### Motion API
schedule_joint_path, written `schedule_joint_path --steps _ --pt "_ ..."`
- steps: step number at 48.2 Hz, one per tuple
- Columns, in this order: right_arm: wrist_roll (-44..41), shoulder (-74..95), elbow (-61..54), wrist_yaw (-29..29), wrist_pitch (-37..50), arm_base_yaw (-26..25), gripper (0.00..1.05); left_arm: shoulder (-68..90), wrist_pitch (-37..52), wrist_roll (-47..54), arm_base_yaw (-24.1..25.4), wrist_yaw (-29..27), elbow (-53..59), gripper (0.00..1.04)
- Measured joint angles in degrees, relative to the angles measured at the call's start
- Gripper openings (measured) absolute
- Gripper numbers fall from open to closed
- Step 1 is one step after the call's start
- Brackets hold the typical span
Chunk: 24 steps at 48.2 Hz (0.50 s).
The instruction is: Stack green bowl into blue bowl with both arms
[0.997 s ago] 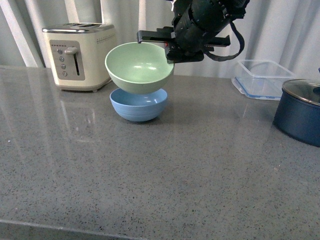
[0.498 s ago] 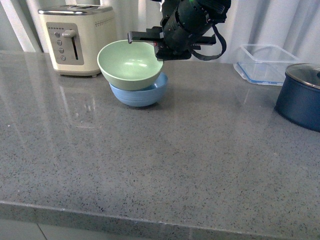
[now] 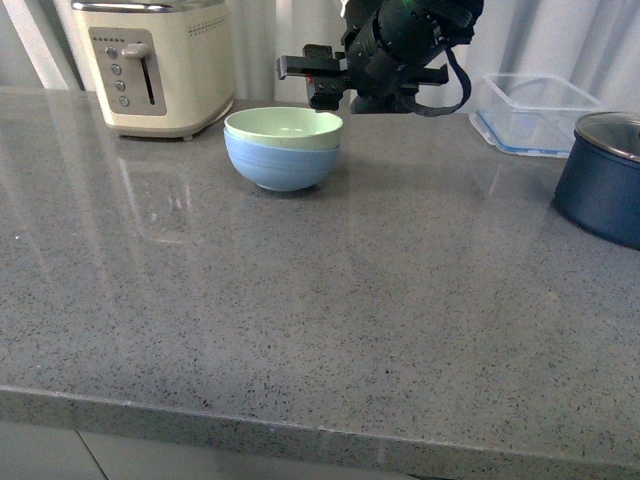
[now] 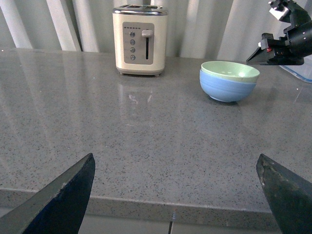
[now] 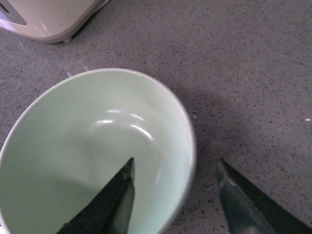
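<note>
The green bowl (image 3: 284, 129) is seated inside the blue bowl (image 3: 280, 166), itself empty, just beside the toaster (image 3: 150, 62). The right gripper (image 5: 178, 195) is spread open over the green bowl's rim, gripping nothing. The left gripper (image 4: 178, 195) is held wide open, well apart from the toaster.

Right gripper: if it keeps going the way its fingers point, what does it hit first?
Probably the green bowl: the right gripper is open with one finger over the bowl's inside and the other outside, straddling the rim. Depth is unclear.
</note>
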<state>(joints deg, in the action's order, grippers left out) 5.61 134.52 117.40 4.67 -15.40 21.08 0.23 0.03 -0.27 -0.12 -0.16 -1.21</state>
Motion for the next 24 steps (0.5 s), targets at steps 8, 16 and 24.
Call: schedule_joint_path --steps 8,16,24 --pt "-0.07 -7.34 -9.16 0.00 3.43 -1.40 0.79 0.00 0.00 0.00 0.00 0.00 0.00 0.98" --pt "-0.50 -18.58 -21.38 0.24 6.54 -5.09 0.95 0.00 0.00 0.00 0.00 0.00 0.00 0.98" --pt "-1.86 -34.75 -38.84 1.66 8.09 -12.81 0.95 0.00 0.00 0.00 0.00 0.00 0.00 0.98"
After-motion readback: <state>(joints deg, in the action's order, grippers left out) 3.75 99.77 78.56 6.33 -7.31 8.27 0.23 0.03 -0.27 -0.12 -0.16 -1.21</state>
